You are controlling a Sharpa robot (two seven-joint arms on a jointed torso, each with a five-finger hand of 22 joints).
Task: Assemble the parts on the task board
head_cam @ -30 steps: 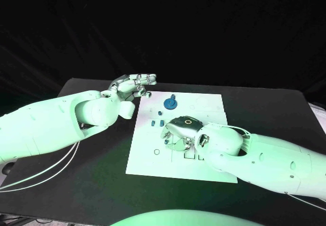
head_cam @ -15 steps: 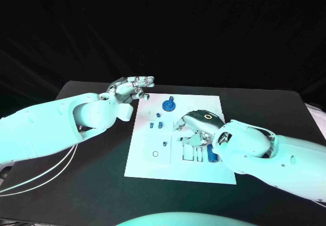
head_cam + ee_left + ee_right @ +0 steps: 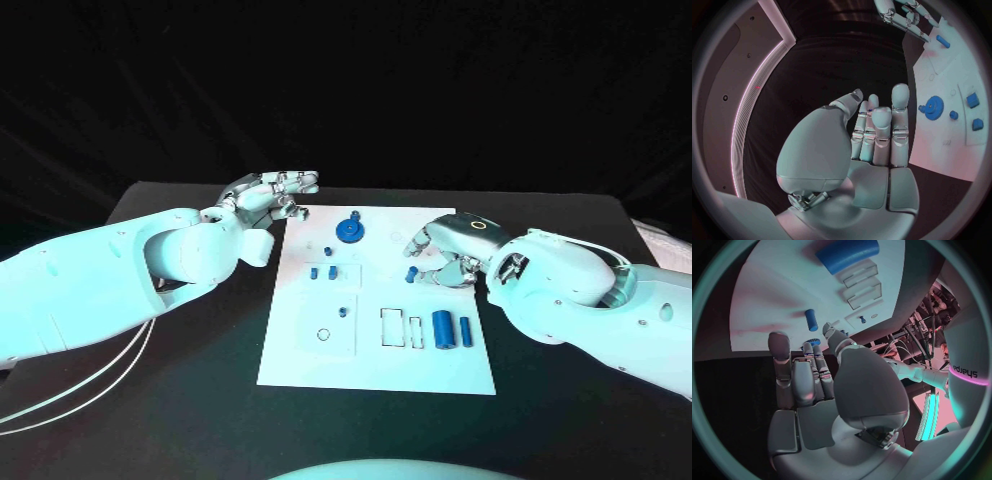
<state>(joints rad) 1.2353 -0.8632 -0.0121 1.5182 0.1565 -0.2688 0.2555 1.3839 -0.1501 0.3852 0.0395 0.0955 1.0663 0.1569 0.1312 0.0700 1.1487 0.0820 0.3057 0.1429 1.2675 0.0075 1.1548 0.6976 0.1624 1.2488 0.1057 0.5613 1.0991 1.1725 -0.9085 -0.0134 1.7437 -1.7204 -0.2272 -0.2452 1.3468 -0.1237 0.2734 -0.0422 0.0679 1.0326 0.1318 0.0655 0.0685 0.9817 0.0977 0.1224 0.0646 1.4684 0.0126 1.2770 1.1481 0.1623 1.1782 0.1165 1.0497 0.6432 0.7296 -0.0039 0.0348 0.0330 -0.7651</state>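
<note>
We are looking down at the task board (image 3: 378,360), the white plate lying in the middle of the head frame on the black table (image 3: 159,400). The parts are scattered over it: a blue gear (image 3: 351,230) near the upper middle, two small blue blocks (image 3: 325,272) below it, and a blue cylinder (image 3: 444,329) lying in the lower right of the plate beside a row of slots (image 3: 394,327).

Our left hand (image 3: 271,192) is hovering in the upper left, off the board's corner, its fingers straight and close together, holding nothing. Our right hand (image 3: 450,250) is hanging over the board's upper right, fingers curled loosely downward; a small blue peg (image 3: 413,270) is lying just under the fingertips, and we cannot tell whether they are touching it.

We are judging these pieces to be light, rigid and fairly smooth, so they are likely to skid or roll under a push. The cylinder is best taken across its round middle between thumb and finger; the gear by its raised centre, or by pinching its toothed rim; the little blocks by opposite flat sides, gently.
</note>
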